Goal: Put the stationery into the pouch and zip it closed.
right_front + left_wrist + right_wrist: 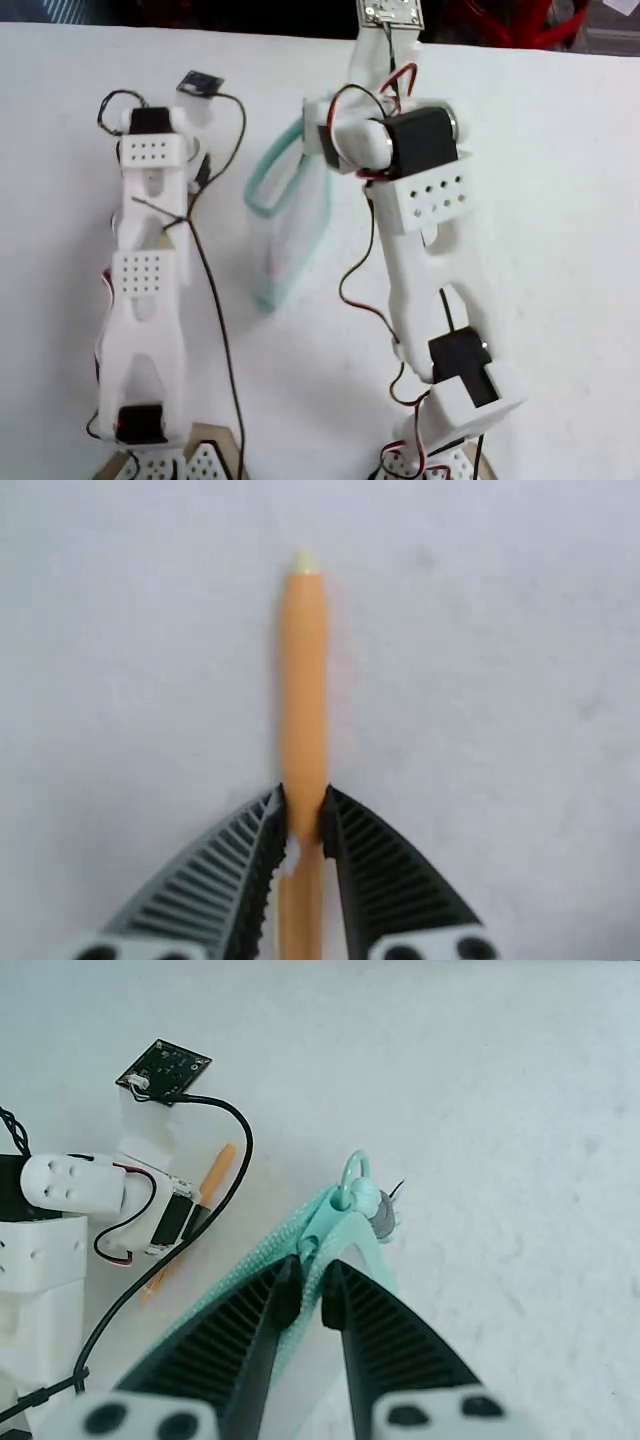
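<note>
The right gripper [311, 1278] is pinched almost fully together on the teal zip edge of the pouch [252, 1262]. Its two ribbed black fingers [262, 1312] squeeze the fabric strip between them close to the pouch's end. Just past the fingertips, at that end of the pouch, sits the zip pull [355, 1173], a small teal ring with a grey piece beside it. The pouch is translucent with teal trim. It lies on the white table [560, 150] with its gripped edge raised, partly under the right arm [432, 200].

The left gripper [304, 815] is clamped on an orange pen [302, 670], gripping the barrel on both sides. The pen runs straight out beyond the fingertips to a pale tip. Whether it touches the table cannot be told. This gripper and the pen are near the pouch but apart from it, and the left arm [148, 280] stretches alongside the pouch.
</note>
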{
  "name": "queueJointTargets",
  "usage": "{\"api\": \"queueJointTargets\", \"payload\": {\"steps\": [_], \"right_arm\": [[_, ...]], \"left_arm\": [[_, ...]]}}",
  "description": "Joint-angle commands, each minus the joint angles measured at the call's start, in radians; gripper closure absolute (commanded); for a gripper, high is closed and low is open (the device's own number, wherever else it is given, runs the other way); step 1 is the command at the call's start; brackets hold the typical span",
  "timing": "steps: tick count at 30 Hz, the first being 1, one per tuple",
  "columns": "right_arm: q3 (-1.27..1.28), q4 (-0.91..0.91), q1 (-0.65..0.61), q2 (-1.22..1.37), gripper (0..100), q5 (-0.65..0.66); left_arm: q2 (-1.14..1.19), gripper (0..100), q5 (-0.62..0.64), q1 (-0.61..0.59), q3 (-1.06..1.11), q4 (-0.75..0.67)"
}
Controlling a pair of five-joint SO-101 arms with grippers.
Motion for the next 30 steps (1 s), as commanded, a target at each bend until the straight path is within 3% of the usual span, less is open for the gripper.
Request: {"api": "queueJointTargets", "payload": {"steps": [1,12,18,24,30], "right_arm": [[0.003,0.015,-0.007,-0.024,97.5,-0.009],[0.002,0.013,-0.007,-0.024,97.5,-0.009],[0.002,0.013,-0.007,-0.024,97.5,-0.009],[0.002,0.013,-0.007,-0.024,97.5,-0.009],[0.003,0.013,-0.005,-0.022,97.5,-0.008]], "left_arm": [[-0.179,98,0.018,-0.03,-0.028,0.009],[-0.555,98,0.026,-0.091,-0.026,0.014],[-0.954,98,0.064,-0.081,0.152,0.014],[-1.512,98,0.06,0.036,0.542,0.008],[-1.995,98,0.043,0.265,0.888,-0.034]]}}
